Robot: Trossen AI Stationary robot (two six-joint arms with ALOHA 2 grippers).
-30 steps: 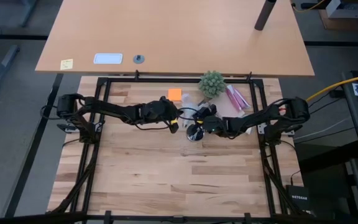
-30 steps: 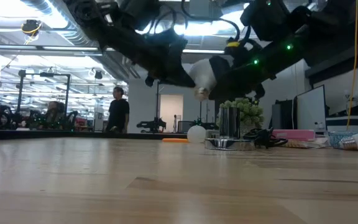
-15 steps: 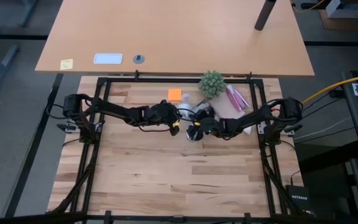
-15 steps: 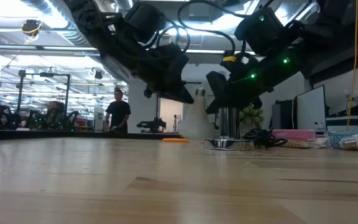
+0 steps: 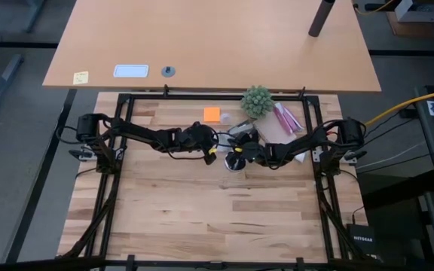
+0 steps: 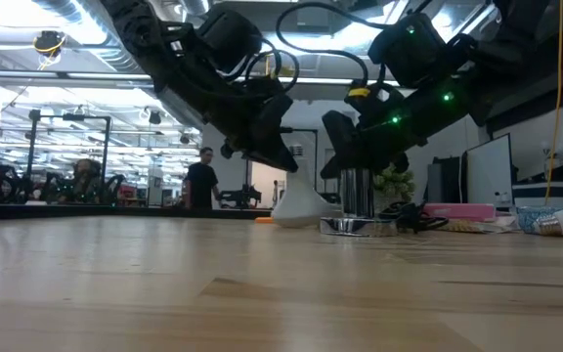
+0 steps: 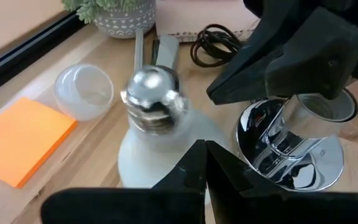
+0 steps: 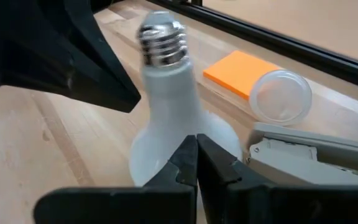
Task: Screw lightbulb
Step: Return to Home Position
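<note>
Lightbulb point(image 8: 166, 106) frosted white, head down, threaded cap up; left gripper point(image 7: 204, 152), right gripper point(image 8: 196, 143) both pressed together.

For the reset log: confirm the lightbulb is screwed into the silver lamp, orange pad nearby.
Not right. The lightbulb is out of the silver lamp, standing beside it thread up; the left wrist view shows it. The orange pad is nearby.

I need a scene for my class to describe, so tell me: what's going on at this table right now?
The lightbulb is out of the silver lamp. It rests head-down on the wooden table beside the lamp, threaded cap up, and neither arm holds it. The left gripper and the right gripper hang close above it, one on each side, fingers shut on nothing.
</note>
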